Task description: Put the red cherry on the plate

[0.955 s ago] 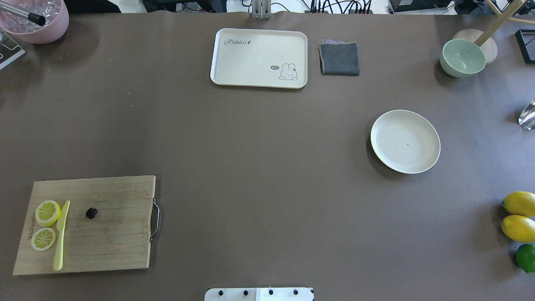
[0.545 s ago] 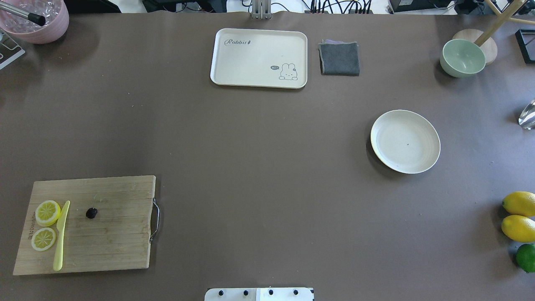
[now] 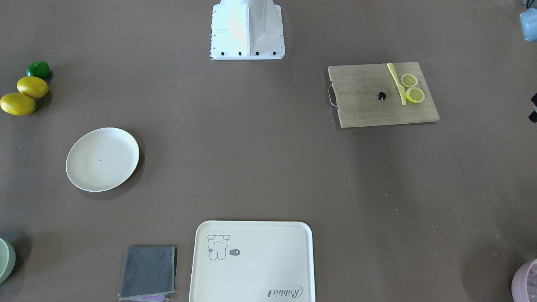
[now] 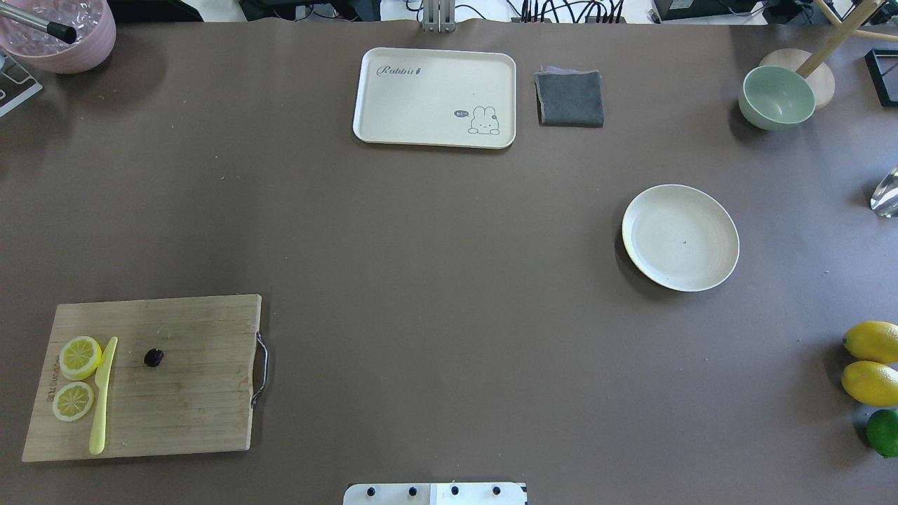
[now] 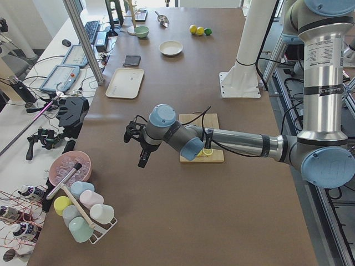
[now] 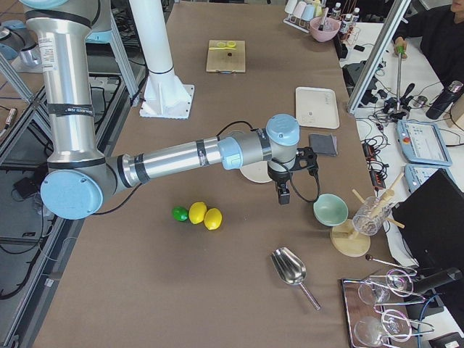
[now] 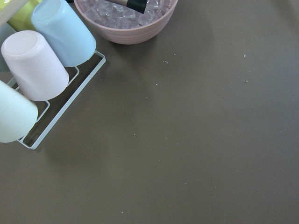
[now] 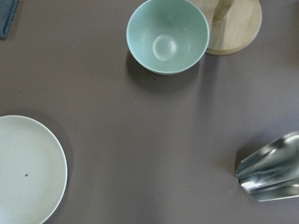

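At the lower left of the overhead view, the red cherry [image 4: 153,358] lies on a wooden cutting board [image 4: 189,407], just right of a yellow knife [image 4: 102,396] and two lemon slices [image 4: 80,357]. Farther up, at mid right of that frame, the plate [image 4: 659,217] rests on the table, well apart from the board. In the side views the left gripper [image 5: 141,159] hangs left of the board and the right gripper [image 6: 283,194] near a green bowl [image 6: 330,209]; the left one's fingers are spread, but whether the right one's are spread or closed I cannot tell.
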Available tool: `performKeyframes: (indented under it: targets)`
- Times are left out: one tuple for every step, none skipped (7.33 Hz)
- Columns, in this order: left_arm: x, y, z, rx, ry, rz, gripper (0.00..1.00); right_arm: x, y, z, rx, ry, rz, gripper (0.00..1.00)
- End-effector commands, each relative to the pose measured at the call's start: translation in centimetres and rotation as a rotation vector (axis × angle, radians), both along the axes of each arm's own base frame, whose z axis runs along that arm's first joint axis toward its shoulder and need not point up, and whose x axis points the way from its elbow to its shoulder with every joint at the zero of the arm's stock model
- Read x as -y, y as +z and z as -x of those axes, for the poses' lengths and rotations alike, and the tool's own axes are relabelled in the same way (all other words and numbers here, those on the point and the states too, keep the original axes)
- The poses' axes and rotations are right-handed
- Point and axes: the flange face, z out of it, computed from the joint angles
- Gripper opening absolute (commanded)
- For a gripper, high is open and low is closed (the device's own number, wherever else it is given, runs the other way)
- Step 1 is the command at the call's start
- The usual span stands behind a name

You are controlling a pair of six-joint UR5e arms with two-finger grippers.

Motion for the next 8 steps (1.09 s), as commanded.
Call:
performKeyframes:
  targets:
    - [0.9,-0.8,-1.3,-0.014,0.015,-0.046,0.98,0.5,1.3,6.4,0.046,-0.022,-0.043,1.00]
    - [1.0,0.6,-1.4,-0.010,0.012,-0.015,0.98,0.7,2.8,8.5,0.052,0.001,-0.071,1.00]
    - [1.0,1.5,-1.4,-0.011,0.010,-0.010,0.98,0.2,3.3,11.8,0.079,-0.006,-0.079,1.00]
    - [1.0,1.7,-1.3,-0.009,0.007,-0.019,0.98,-0.5,3.1,15.0,0.078,-0.010,-0.101,1.00]
    - [1.0,1.8,-1.3,-0.011,0.002,-0.029,0.98,-1.5,2.6,19.1,0.078,0.016,-0.073,1.00]
    - [1.1,1.9,-1.3,-0.010,0.002,-0.027,0.98,-2.6,2.5,22.0,0.092,0.017,-0.056,1.00]
    - [1.1,1.9,-1.3,-0.010,0.002,-0.027,0.98,-3.3,2.9,23.7,0.089,-0.011,-0.046,1.00]
    - [1.2,1.7,-1.3,-0.012,0.004,-0.031,0.98,-3.5,3.7,24.6,0.077,-0.024,-0.036,0.99]
